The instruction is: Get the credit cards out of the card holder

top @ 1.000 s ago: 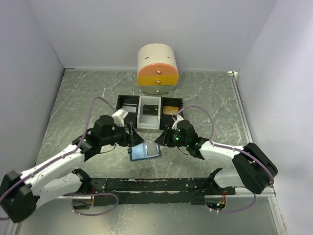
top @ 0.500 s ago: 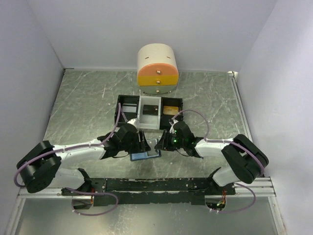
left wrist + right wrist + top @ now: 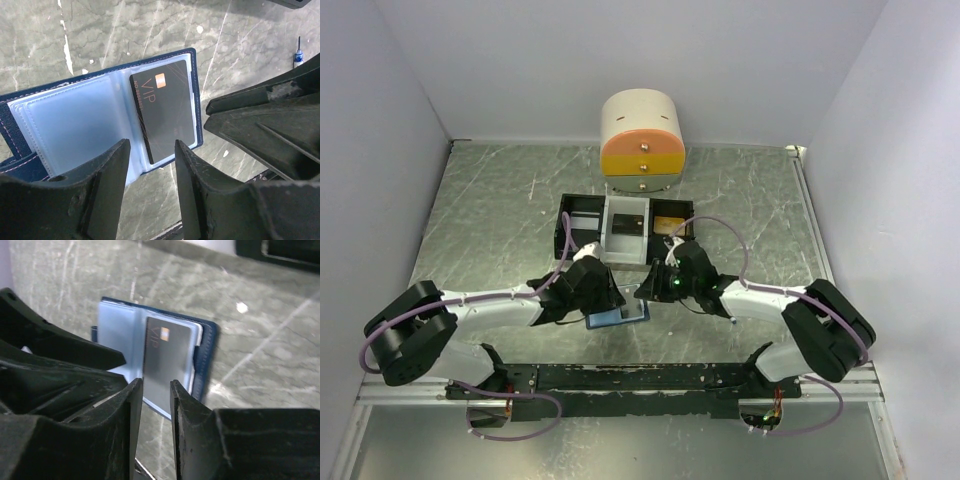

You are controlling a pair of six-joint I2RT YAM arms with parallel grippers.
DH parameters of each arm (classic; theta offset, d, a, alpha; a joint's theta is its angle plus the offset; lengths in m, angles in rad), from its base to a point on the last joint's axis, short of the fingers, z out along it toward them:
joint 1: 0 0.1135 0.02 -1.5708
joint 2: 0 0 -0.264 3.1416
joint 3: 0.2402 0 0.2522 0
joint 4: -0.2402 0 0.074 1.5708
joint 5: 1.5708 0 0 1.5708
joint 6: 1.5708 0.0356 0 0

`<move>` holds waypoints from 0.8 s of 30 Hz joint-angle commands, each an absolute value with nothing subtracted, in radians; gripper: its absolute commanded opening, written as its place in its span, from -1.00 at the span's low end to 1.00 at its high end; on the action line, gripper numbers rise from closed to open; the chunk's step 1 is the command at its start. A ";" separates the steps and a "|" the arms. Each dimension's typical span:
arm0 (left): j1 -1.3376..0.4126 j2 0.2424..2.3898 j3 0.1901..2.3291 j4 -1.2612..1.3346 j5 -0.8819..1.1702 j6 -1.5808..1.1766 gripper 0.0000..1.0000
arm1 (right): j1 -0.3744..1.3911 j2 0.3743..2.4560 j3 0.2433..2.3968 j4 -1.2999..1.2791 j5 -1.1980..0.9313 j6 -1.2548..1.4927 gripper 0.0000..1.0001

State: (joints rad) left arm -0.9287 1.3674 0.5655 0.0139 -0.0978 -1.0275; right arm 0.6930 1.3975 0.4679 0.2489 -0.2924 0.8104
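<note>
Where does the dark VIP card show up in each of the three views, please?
Top external: the card is too small to make out; only the open card holder shows, low and centre.
Left wrist: the dark VIP card sits at centre, in the holder's right half.
Right wrist: the card is at centre, again on the holder's right half.
Shared landmark: the holder's light blue inside with its dark edge.

The grey-green marbled table (image 3: 500,200) carries a black-and-white three-compartment tray (image 3: 582,200) near its middle. Just behind the tray stands a rounded cream box (image 3: 642,120) with an orange and a yellow drawer. In front of the tray, the card holder (image 3: 618,318) lies open and flat, light blue inside.
</note>
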 commanded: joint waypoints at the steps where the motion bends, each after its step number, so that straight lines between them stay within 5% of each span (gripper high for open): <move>1: -0.949 1.374 0.573 0.019 -0.175 -1.034 0.03 | 0.694 1.416 0.509 0.270 -0.376 0.795 -0.43; 24: -0.962 1.419 0.503 0.178 -0.127 -1.087 -0.12 | 0.704 1.534 0.447 0.318 -0.305 0.862 -0.48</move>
State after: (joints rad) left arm -0.9531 1.4094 0.5251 0.1108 -0.1326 -1.0595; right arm 0.7006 1.5120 0.4770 0.3279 -0.3218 0.8528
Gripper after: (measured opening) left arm 0.457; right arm 0.264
